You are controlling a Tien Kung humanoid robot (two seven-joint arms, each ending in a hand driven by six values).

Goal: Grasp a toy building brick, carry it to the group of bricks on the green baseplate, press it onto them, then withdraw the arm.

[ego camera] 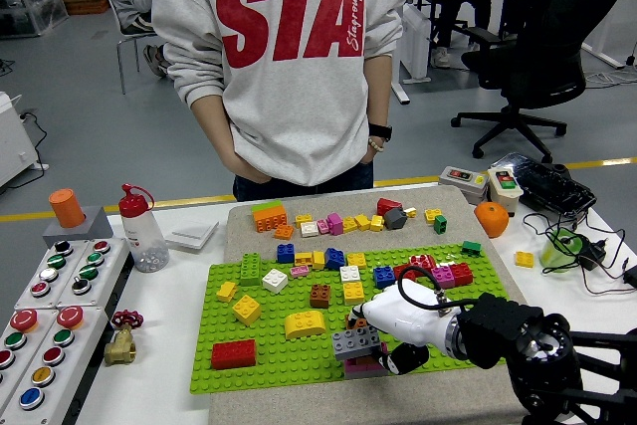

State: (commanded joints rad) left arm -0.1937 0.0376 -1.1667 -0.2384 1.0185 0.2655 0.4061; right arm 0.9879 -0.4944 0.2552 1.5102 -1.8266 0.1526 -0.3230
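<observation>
- Green baseplate (299,340): studded, glossy plastic.
- Right hand (396,328): smooth, glossy white shell.
- Mat (453,208), upper right: matt, rough cloth.
- Valve (121,340), lower left: shiny brass-like metal.

Bare studs lie open between the red brick (233,352) and yellow arch brick (305,323); bricks crowd the baseplate's (279,370) far half

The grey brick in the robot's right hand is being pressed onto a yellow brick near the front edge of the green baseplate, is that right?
Not quite. The head view shows the right hand holding the grey brick on a magenta brick, not a yellow one. The rest holds: it sits near the front edge of the green baseplate.
</observation>
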